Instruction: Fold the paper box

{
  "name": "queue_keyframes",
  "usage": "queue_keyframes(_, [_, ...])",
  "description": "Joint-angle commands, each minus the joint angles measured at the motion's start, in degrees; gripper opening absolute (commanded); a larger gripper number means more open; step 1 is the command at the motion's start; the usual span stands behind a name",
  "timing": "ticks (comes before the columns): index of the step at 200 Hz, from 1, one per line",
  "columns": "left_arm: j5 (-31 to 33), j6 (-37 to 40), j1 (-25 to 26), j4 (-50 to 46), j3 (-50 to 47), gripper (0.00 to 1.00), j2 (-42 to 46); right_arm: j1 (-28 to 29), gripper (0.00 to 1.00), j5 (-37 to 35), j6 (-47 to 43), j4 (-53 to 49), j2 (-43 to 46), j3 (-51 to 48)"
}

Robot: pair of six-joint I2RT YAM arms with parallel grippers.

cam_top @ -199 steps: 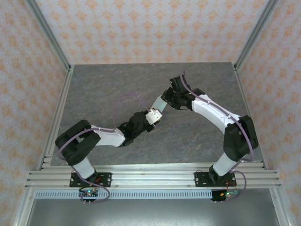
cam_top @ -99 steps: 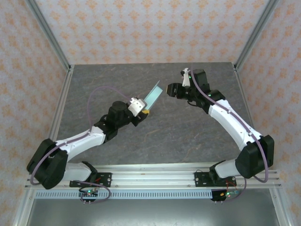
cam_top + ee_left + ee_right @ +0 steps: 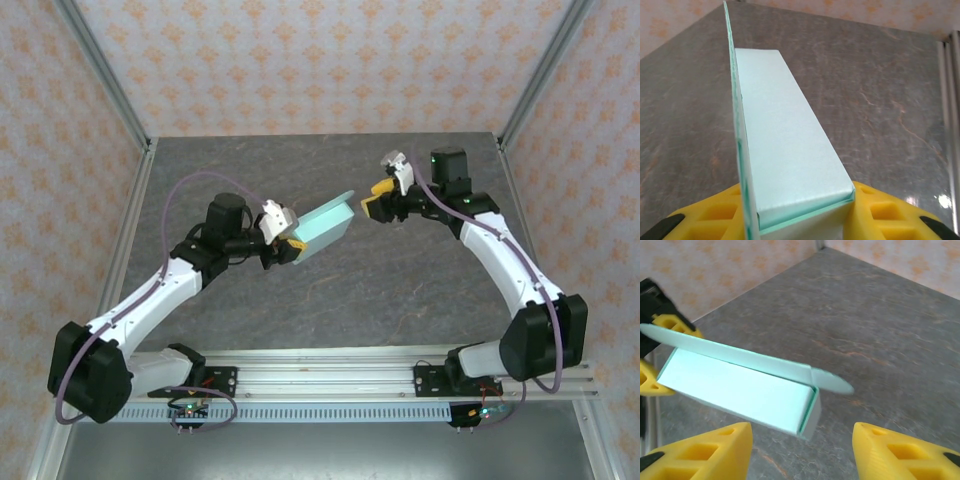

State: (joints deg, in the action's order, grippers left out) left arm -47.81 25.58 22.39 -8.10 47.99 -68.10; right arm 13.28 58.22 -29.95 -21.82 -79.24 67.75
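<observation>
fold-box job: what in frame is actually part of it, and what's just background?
Part of the job:
paper box, mint green, long flap open
left gripper, shut on one end of the box
right gripper, open, near the box's other end

Just there:
grey table
patterned walls
aluminium frame rails

paper box: was pale mint green, darker green at its edges.
left gripper, right gripper: had yellow fingers.
table under the paper box: was grey, veined like stone.
walls: were pink with orange floral motifs.
</observation>
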Motion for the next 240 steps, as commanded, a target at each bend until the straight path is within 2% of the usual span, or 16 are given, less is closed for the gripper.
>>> queue_keyframes(1, [-5.1,4.18,-0.43,-5.26,3.64,0.31,-2.32,0.08,0.56,5.72,-8.54,-2.47,-3.31,3.27])
queue_keyframes(18, [-6.35,4.75,-0.42,-5.1,5.1,0.31,-4.8,0.55,0.61,4.01,-10.51,-6.67,-5.65,5.89])
queue_keyframes(45, [-8.39,7.05,-0.36,-5.6,8.14,0.31,-9.85,1.27,0.62,-1.99,-11.77,-7.76,-5.4,4.77])
queue_keyframes(96, [-9.76,18.5,-0.42,-11.8,13.45,0.32,-18.39,0.87,0.61,-10.66,-17.15,-10.1,-5.86,1.76])
queue_keyframes(131, [-10.17,22.4,-0.75,-16.33,17.42,0.31,-23.09,0.4,0.6,-10.96,-19.72,-10.61,-7.62,1.49])
queue_keyframes(240, [-12.06,26.5,-3.25,-18.29,18.03,0.31,-25.33,-0.09,0.49,-10.68,-23.82,-11.28,-14.97,2.72])
